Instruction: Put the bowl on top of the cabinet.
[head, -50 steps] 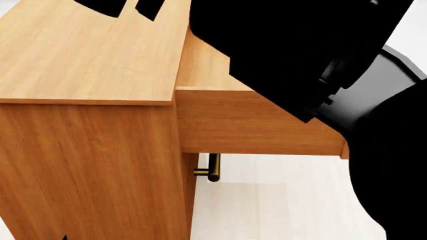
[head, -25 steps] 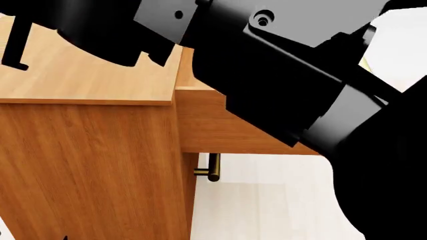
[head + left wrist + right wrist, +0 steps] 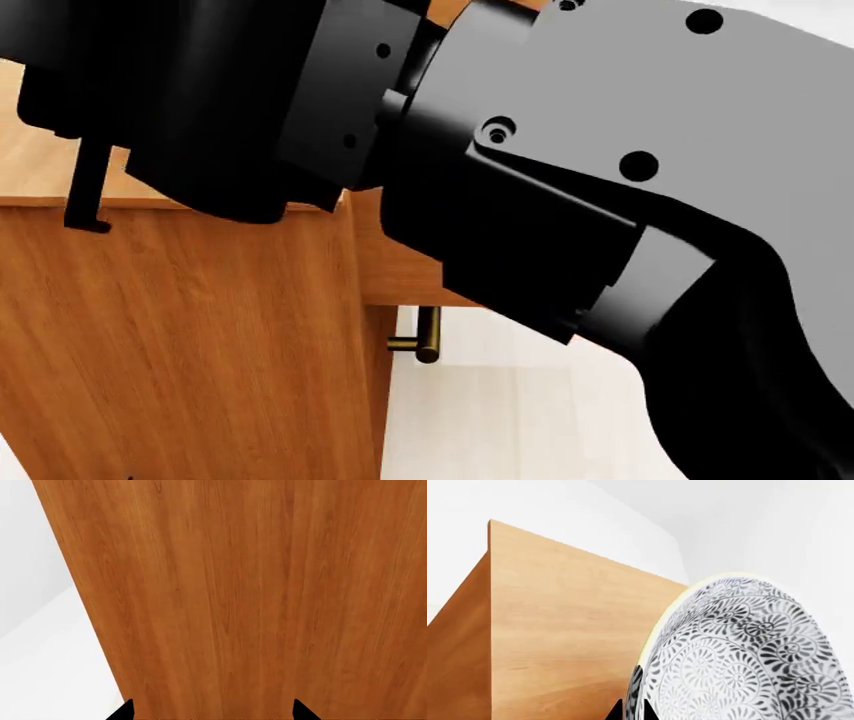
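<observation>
The bowl [image 3: 747, 655], white with a dense black floral pattern, fills the near part of the right wrist view, tilted on edge. My right gripper [image 3: 630, 712] is shut on the bowl's rim, one fingertip on each side of it. Behind the bowl lies the flat top of the orange-brown cabinet [image 3: 560, 630]. In the head view my right arm [image 3: 534, 180] reaches over the cabinet [image 3: 200, 350] and hides the bowl. My left gripper [image 3: 212, 711] is open, its fingertips [image 3: 123, 711] facing the cabinet's side wall [image 3: 253, 605] with nothing between them.
A pulled-out drawer [image 3: 387, 270] sticks out from the cabinet's front, with a brass bar handle [image 3: 423, 338] below it. White floor [image 3: 534, 420] lies beside the cabinet. White walls [image 3: 760, 520] stand behind it.
My right arm has swung left across the head view and over the cabinet top, now covering most of that view.
</observation>
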